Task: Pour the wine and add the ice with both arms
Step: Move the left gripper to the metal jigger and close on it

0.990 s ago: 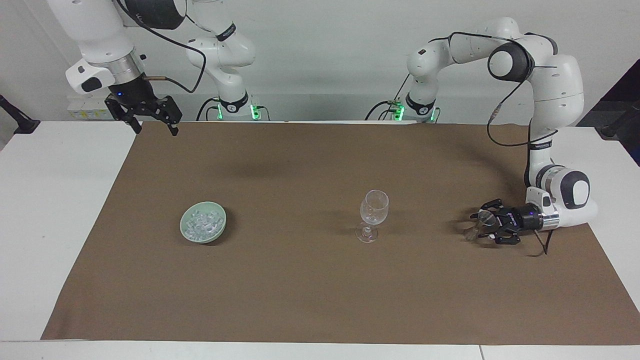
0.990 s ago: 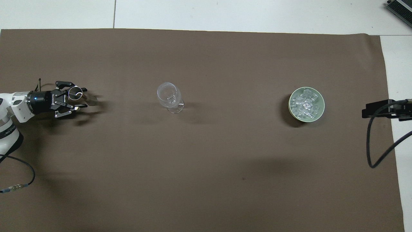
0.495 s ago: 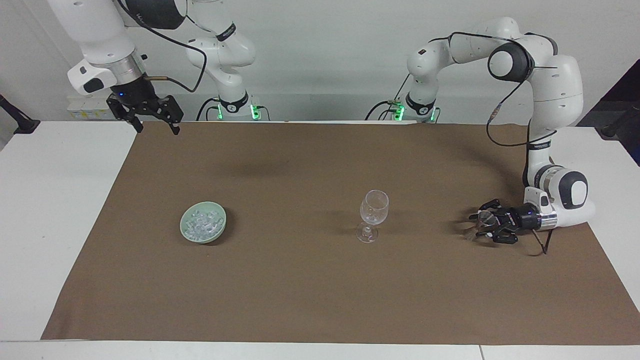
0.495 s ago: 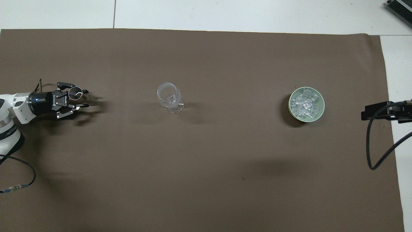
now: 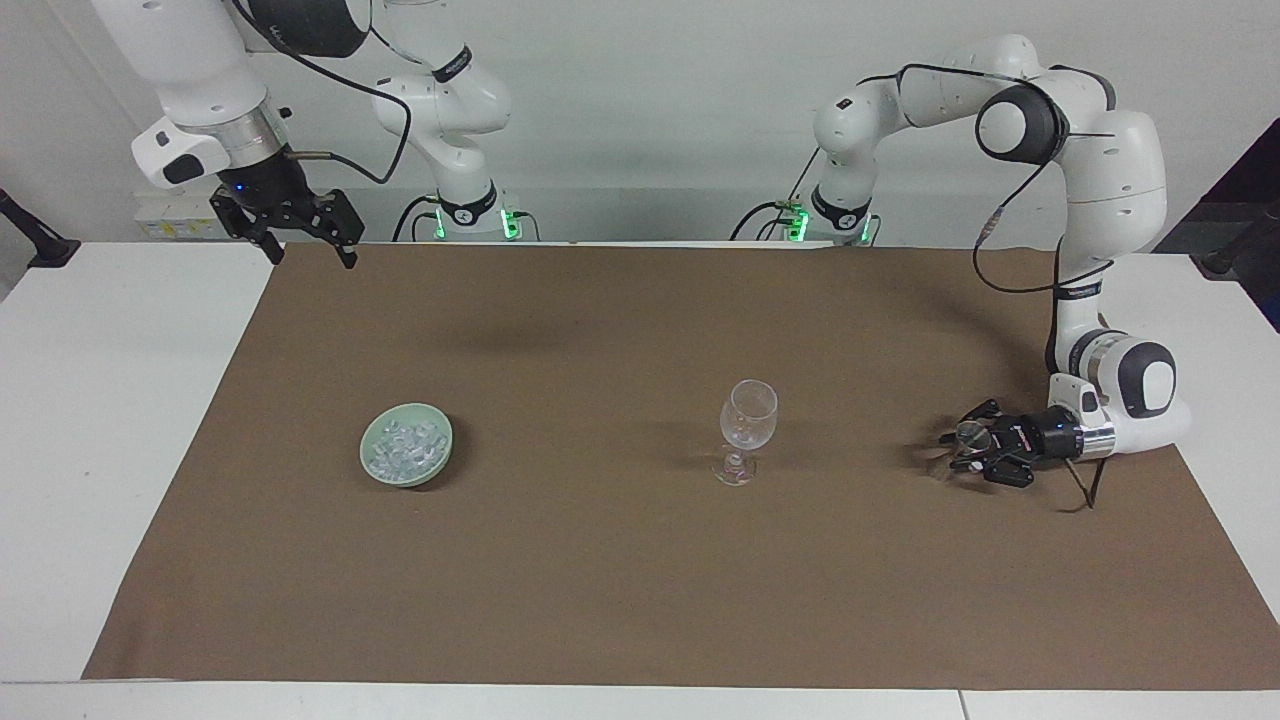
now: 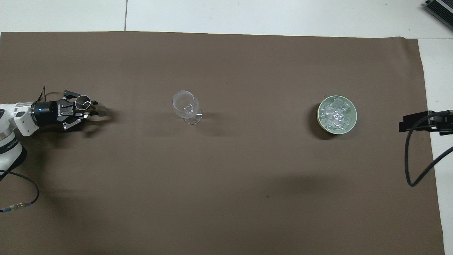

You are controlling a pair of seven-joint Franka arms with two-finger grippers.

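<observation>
A plain brown cloth (image 5: 640, 560) covers most of the white table (image 5: 110, 400), and the wall by the robots is pale grey-white. The ice (image 5: 405, 447) is clear and glassy, heaped in a pale green bowl (image 5: 440, 462); the stemmed glass (image 5: 748, 420) near the middle of the cloth is colourless and see-through. Both arms are white with dark grey joint caps and black cables, the left gripper (image 5: 960, 450) and right gripper (image 5: 312, 255) black, and green lights glow at the two bases.
</observation>
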